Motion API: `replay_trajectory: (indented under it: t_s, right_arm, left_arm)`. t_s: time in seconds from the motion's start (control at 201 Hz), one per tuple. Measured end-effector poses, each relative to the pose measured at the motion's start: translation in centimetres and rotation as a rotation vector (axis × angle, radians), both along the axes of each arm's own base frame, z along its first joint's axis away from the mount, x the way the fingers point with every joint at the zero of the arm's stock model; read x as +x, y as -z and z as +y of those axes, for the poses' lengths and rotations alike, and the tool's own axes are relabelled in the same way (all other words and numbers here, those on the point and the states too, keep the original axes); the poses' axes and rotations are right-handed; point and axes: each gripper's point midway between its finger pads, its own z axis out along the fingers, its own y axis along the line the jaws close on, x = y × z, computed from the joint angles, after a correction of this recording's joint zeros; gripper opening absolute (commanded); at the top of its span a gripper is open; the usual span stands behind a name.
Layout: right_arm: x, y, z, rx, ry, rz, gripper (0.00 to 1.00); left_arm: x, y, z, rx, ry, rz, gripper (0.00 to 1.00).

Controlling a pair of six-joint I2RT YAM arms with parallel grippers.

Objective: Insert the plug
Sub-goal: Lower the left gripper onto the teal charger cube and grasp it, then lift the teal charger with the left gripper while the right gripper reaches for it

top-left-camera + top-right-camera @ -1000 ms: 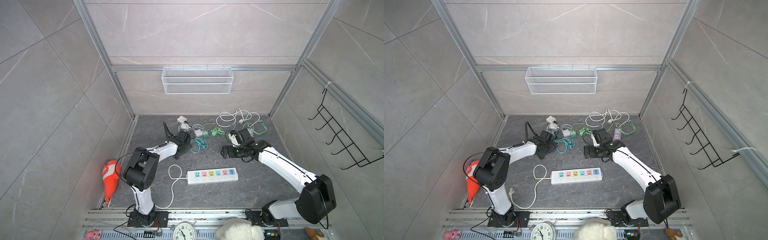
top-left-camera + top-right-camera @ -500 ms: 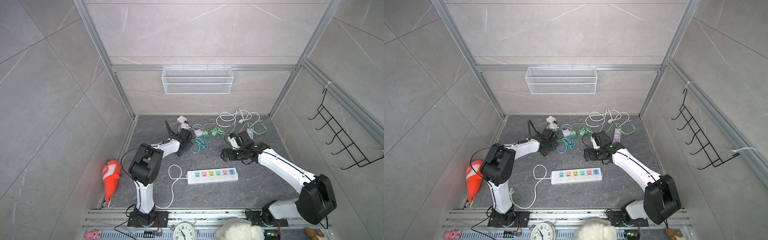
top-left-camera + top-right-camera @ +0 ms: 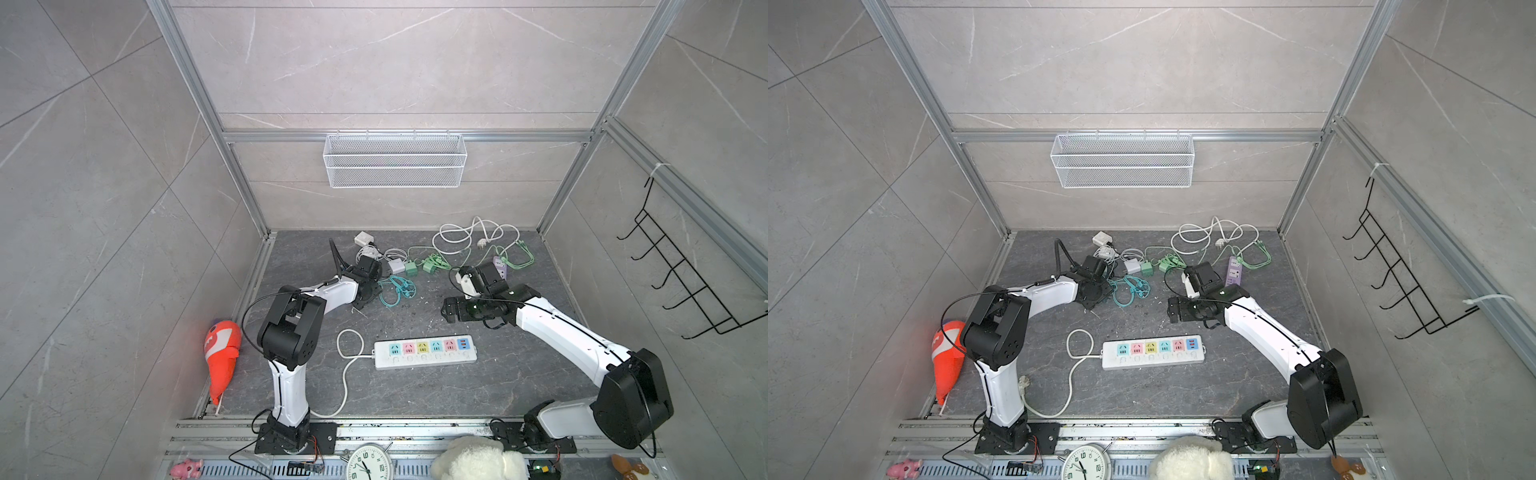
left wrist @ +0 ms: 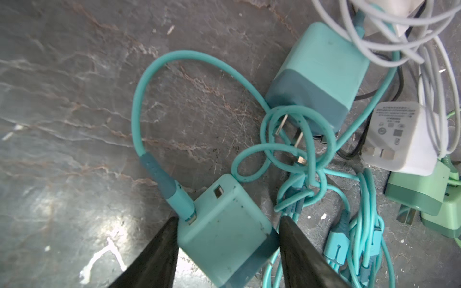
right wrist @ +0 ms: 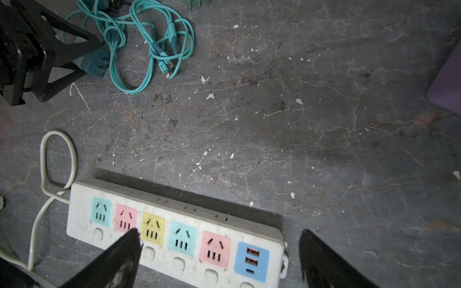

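1. The left gripper is reaching low over the dark stone floor, just left of the middle of it in both top views.
2. Its two black fingers are standing on either side of the teal charger, right against its sides. I am not seeing a gap there, but I cannot tell whether they are already squeezing it.
3. The teal charger is lying flat on the floor. A teal cable is sitting in one of its two ports and curving away in a loop.
4. Just beside it, a second teal charger with bare prongs, a white charger and a green charger are lying tangled among cables.
5. The right gripper is hovering above the white power strip, with its fingers spread wide and gripping nothing.
6. The power strip is lying near the front middle of the floor, well apart from the teal charger. It is showing teal, pink, yellow, teal and pink socket faces, and a blue USB panel at one end.
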Motion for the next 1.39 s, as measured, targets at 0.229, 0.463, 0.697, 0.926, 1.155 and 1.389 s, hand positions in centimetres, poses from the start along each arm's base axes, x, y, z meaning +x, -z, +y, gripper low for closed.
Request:
replay_trajectory:
  t_s: [0.229,0.463,0.697,0.926,1.155,1.389]
  right_arm:
    - [-0.1,0.0,0.2,0.010,-0.006,0.006,0.99]
    - [-0.1,0.8,0.8,0.027,-0.022,0.035,0.99]
    - [0.0,1.0,1.2,0.043,-0.031,0.040,0.99]
    - [0.0,1.0,1.2,0.041,-0.030,0.041,0.99]
    - [-0.1,0.5,0.9,0.037,-0.025,0.027,0.99]
    - [-1.1,-1.3,-0.1,0.033,-0.001,-0.012,0.99]
  left_arm:
    - [-1.8,0.1,3.7,0.044,-0.009,0.044,0.70]
    - [-5.7,0.7,7.3,0.130,-0.014,0.156,0.84]
    - [-6.9,0.8,8.5,0.153,-0.015,0.183,0.82]
    - [-6.5,0.8,8.5,0.175,0.025,0.180,0.71]
    - [-5.5,1.0,8.2,0.187,0.058,0.164,0.46]
    - [-5.1,0.8,7.2,0.184,0.143,0.145,0.30]
